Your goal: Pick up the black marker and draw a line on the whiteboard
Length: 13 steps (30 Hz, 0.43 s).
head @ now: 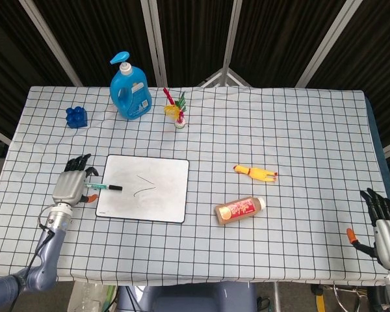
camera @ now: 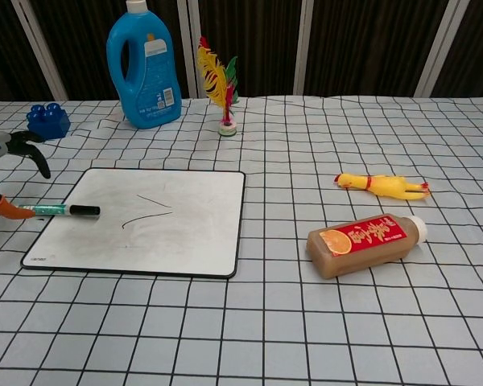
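My left hand (head: 69, 187) sits just off the left edge of the whiteboard (head: 157, 207), and its fingers (camera: 34, 151) are half-curled; they no longer pinch the black marker (head: 104, 187), which merely lies by my thumb. The marker lies nearly flat, its green barrel toward my hand and its black end over the board's left margin. Two short dark strokes already show near the board's middle, so I judge the drawing largely done and the marker already set down. The risk is in my hand being so near: if my fingers nudge the marker, it could roll across the board and smear the strokes, or slip off onto the checked surface (head: 299, 130) out of easy reach. Its tip is capped, so dragging it while pulling away would leave no stray mark. My right hand (head: 385, 224) hangs at the surface's far right edge, fingers spread, holding nothing, near nothing it could disturb.
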{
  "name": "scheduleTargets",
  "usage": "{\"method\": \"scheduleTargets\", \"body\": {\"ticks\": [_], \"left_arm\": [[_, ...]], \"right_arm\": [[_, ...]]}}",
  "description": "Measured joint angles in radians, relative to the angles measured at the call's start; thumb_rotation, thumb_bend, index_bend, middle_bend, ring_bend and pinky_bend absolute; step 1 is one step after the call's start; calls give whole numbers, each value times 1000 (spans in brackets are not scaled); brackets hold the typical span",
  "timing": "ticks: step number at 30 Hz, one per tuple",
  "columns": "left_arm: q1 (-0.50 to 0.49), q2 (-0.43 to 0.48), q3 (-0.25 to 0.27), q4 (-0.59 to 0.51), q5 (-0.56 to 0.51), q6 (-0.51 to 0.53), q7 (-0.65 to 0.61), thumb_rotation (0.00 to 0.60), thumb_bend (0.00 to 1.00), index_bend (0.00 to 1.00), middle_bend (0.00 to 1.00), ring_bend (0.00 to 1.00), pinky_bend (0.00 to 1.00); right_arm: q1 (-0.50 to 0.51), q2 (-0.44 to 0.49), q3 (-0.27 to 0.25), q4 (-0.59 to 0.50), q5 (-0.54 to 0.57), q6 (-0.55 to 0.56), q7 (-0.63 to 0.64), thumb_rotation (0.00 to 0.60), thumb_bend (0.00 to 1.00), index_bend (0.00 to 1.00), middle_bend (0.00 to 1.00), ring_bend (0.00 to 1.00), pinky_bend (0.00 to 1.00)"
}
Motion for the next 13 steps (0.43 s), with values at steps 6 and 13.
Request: {"method": "scheduleTargets", "body": {"ticks": [6, 13], "left_arm": [[64, 97, 4, -146, 43, 93, -53, 600, 163, 0, 0, 0, 0], [194, 236, 82, -312, 200, 259, -122, 600, 162, 0, 0, 0, 0]], "right_arm": [[4, 4, -7, 3, -4, -13, -19, 600, 354, 0, 0, 0, 0], [9, 10, -16, 1, -14, -26, -36, 600, 354, 0, 0, 0, 0]]}}
